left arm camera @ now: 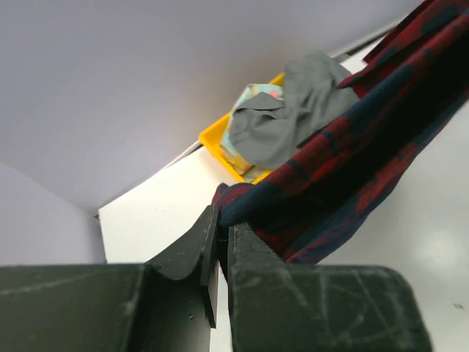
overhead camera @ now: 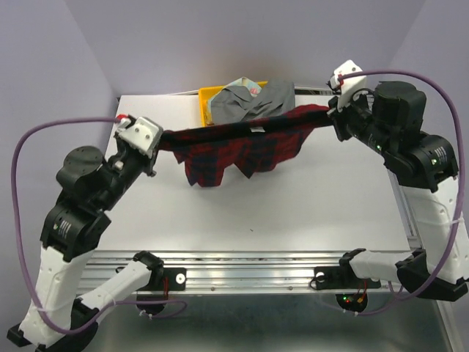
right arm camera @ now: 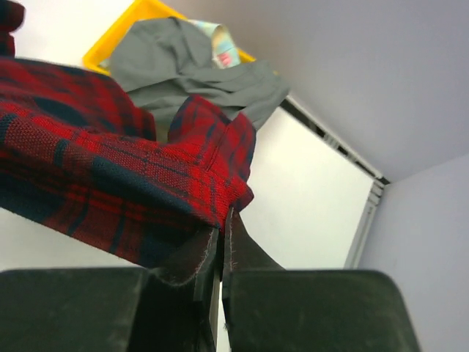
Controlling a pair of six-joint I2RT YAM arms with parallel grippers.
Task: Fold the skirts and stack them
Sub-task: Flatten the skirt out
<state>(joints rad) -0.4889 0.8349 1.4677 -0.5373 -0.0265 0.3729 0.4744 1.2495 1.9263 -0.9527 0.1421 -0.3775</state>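
My left pincer (overhead camera: 163, 137) and right pincer (overhead camera: 331, 112) are each clamped narrow on an end of the red-and-black plaid skirt (overhead camera: 242, 150), which hangs stretched between them over the white table (overhead camera: 293, 209). Behind it, the grey skirt (overhead camera: 258, 103) and the floral skirt (overhead camera: 246, 85) lie heaped on the yellow tray (overhead camera: 206, 94).
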